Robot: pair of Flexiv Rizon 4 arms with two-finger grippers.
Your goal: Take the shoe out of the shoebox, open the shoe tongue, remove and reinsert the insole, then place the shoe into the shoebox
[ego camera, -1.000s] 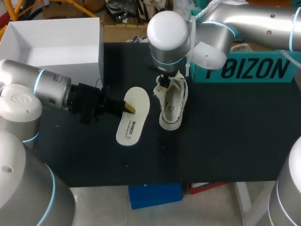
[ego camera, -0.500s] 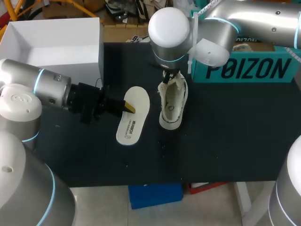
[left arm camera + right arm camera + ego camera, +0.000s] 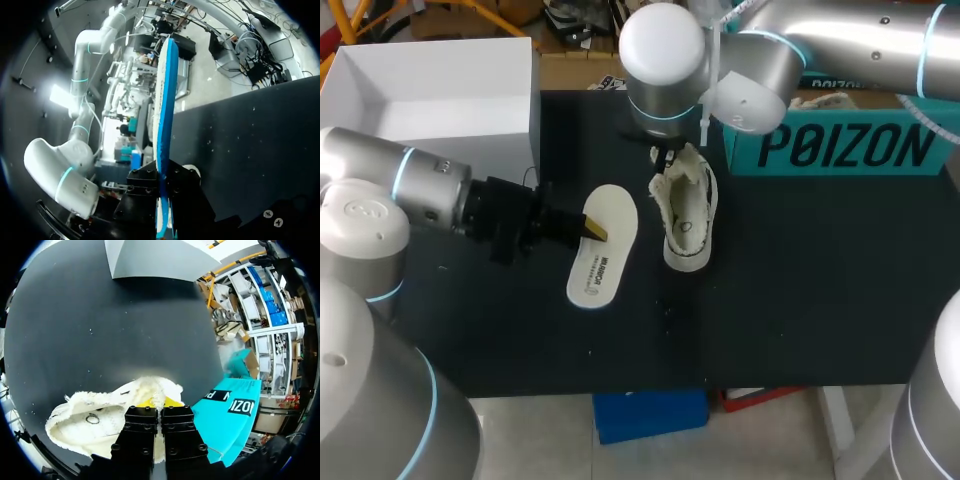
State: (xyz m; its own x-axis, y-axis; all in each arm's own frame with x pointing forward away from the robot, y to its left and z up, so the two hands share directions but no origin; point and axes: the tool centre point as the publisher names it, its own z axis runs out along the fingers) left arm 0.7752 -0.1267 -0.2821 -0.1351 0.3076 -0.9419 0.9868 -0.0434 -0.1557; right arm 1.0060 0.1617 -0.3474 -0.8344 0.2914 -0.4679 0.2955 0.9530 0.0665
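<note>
Right arm [image 3: 840,40] swung left, shoe [image 3: 687,215] turned slightly with it. Cream shoe on table [image 3: 800,300], opening up, long axis far-to-near; right gripper [image 3: 666,160] pinched shut on its far end. Left gripper [image 3: 592,228] clamps white, blue-backed insole [image 3: 605,258] just beside, roughly parallel.

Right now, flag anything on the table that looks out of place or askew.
Nothing looks spilled or damaged. The insole lies outside the shoe, pinched in the left gripper. The shoe leans sideways, its tongue held by the right gripper. Both fit the task.
</note>
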